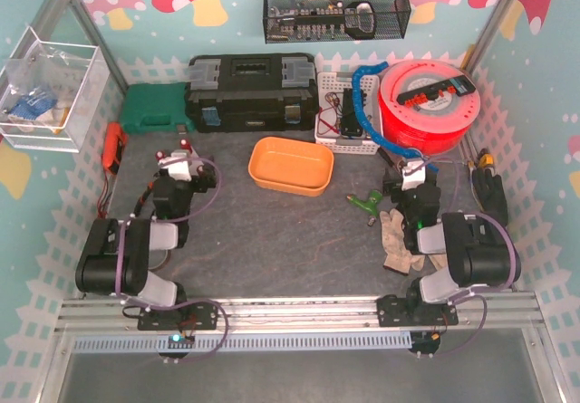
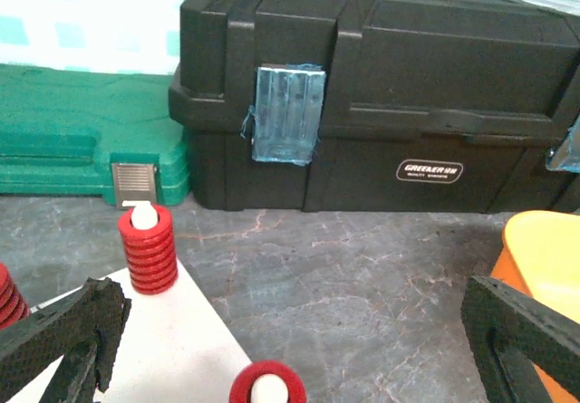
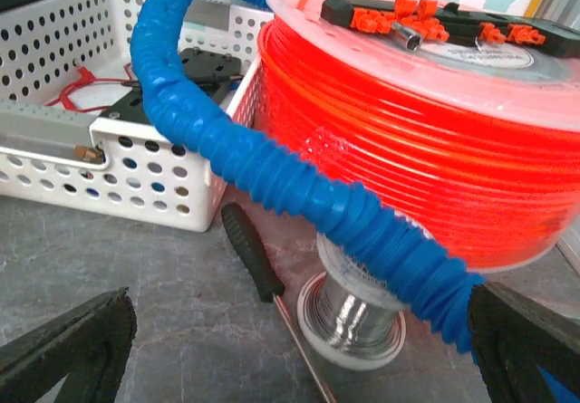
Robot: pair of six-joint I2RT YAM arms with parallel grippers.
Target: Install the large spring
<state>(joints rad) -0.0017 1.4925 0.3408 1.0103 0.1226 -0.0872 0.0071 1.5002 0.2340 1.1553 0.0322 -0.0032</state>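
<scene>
Red coil springs stand on white pegs of a white plate at the lower left of the left wrist view. One spring is upright at the plate's far corner, a second is at the bottom edge, and a third is cut off at the left. Which of them is the large spring I cannot tell. My left gripper hangs open over the plate's right edge with nothing between its fingers. In the top view the left gripper covers the plate. My right gripper is open and empty, facing the orange spool.
A black toolbox and a green case line the back. An orange tub sits mid-table. At the right stand a white basket, a blue hose, an orange spool, a screwdriver and a solder reel.
</scene>
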